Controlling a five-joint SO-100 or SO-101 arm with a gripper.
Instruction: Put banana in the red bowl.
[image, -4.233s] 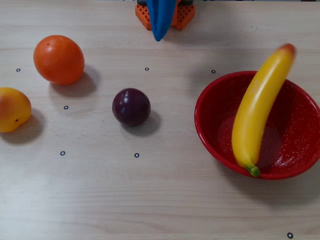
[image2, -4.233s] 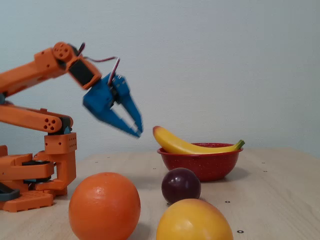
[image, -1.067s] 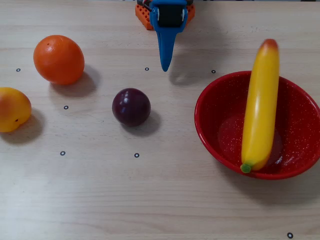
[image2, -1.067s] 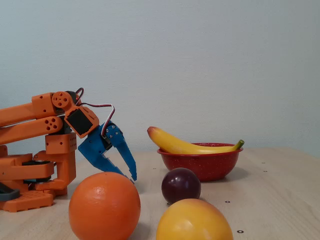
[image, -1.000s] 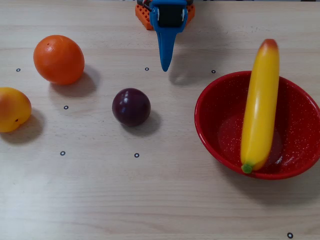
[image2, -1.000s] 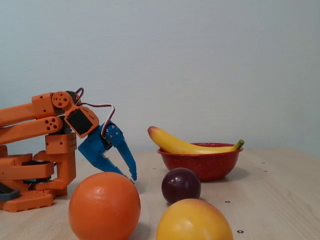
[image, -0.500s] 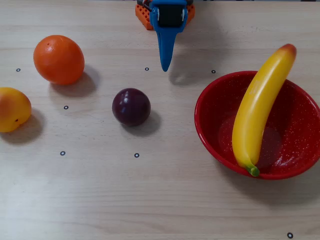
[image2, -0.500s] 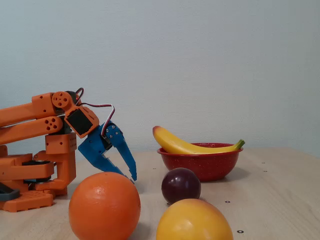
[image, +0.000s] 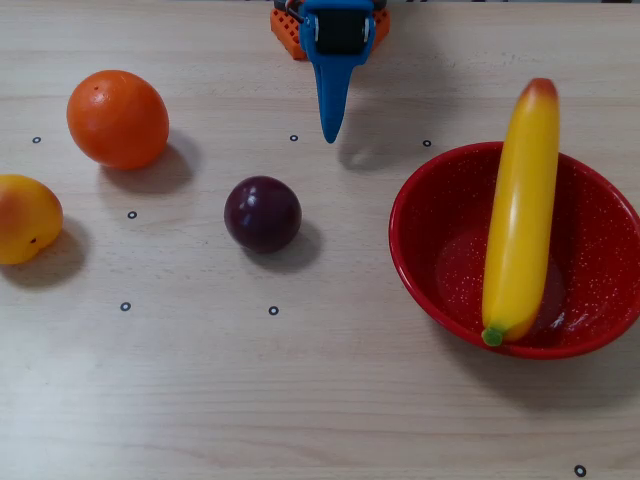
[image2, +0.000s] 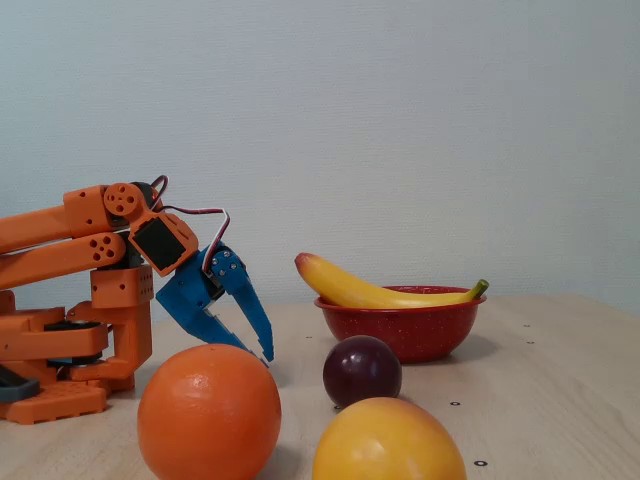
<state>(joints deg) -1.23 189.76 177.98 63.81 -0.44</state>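
Your table (image: 330, 400) is pale wood, dotted with small ring marks. In the overhead view the red bowl (image: 590, 225) sits at the right, and the banana (image: 520, 220) lies across it, resting on the rim at both ends: the green stem tip sits on the near rim at the bottom of the view, and the orange-red end sticks out past the far rim. From the side, in the fixed view, the banana (image2: 385, 290) arches over the bowl (image2: 400, 325), its orange-red end jutting out to the left of the rim and its green stem poking up at the right.

Your arm is folded low near its orange base (image2: 60, 380). The blue gripper (image2: 258, 357) points down towards the table, with nothing between its fingers; in the fixed view a gap shows between the two blades, so they stand somewhat apart. (From above, the gripper (image: 328, 135) looks like one narrow blue wedge, so that view does not show the gap.) It is well apart from the bowl.

Three other fruits sit on the table in the overhead view: an orange (image: 117, 118) at upper left, a yellow-orange fruit (image: 25, 218) at the left edge, and a dark plum (image: 262, 213) near the middle, below the gripper tip.
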